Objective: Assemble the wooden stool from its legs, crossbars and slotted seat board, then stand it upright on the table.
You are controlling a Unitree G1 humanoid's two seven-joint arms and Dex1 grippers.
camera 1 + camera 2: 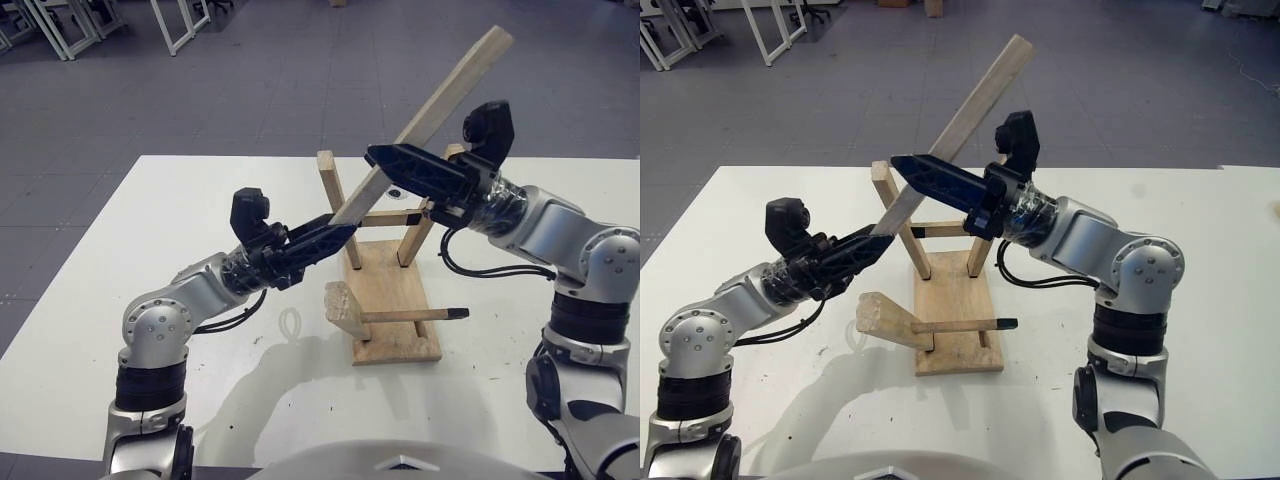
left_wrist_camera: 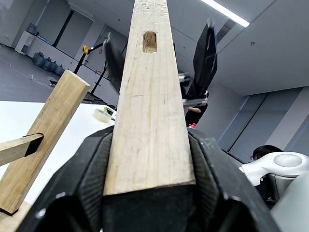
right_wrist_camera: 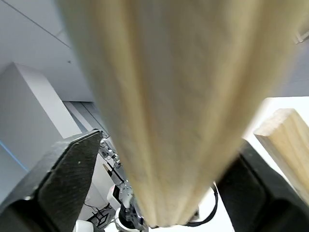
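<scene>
Left gripper [image 1: 340,232] clamped tight on the lower end of the raised leg [image 1: 450,85]. Right gripper [image 1: 390,163] straddles it mid-length, jaws spread, gap on one side. Seat board [image 1: 385,270]: 1, flat on table [image 1: 200,200]. Legs: 4 total, with 3 upright in the board, 1 held. Crossbars: 2, one between two uprights [image 1: 385,215], one in the third.

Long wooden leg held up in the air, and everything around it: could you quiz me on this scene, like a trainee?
1. True or false: the left gripper is shut on the lower end of the long leg.
2. How many other legs stand in the seat board? A one, B three, C four.
3. Fill in: the long leg is held ___, not upright.

Key: 1 true; 2 B; 3 tilted.
</scene>
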